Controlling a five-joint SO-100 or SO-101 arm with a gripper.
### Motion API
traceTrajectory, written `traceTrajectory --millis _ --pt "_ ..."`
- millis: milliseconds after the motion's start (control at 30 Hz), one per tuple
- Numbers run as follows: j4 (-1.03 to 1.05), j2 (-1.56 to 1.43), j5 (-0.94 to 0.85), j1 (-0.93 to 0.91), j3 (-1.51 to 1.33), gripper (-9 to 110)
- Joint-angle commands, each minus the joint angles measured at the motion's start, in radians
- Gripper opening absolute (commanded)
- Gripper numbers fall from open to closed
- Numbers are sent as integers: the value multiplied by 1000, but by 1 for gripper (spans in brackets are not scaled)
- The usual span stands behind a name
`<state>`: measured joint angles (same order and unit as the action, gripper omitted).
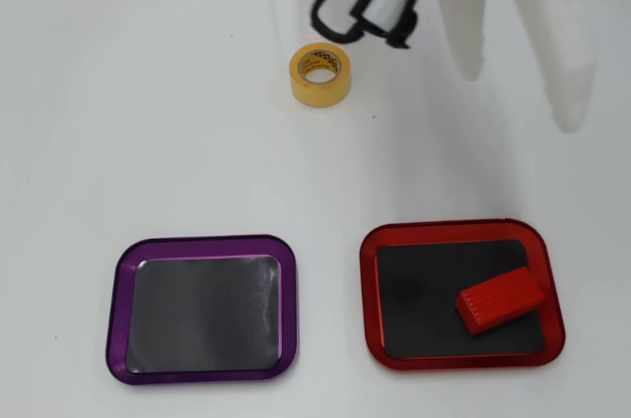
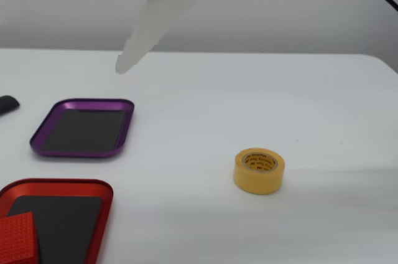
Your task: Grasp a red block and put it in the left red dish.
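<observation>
White table (image 1: 148, 122) holds a red dish (image 1: 454, 233) with the red block (image 1: 500, 300) inside, right of a purple tray (image 1: 202, 243); the gripper (image 1: 523, 93) hangs open, blurred.

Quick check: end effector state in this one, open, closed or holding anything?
End effector: open and empty, two white fingers spread, raised off the table. The block lies in the red dish.

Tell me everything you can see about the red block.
The red block is a small bright red brick with a finely dotted top and ribbed sides, likely plastic. It lies flat and angled inside the red dish, on its dark floor near the right rim in the overhead view. Nothing grips it; the fixed view shows only part of it.
</observation>
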<state>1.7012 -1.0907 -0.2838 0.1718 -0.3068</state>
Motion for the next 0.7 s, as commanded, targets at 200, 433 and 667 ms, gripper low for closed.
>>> traceTrajectory --millis 200,433,667 --pt "0 -514 2 -8 -463 34" --pt "-31 -847 74 -12 -914 34" --pt "-225 -1244 138 -12 -1480 34"
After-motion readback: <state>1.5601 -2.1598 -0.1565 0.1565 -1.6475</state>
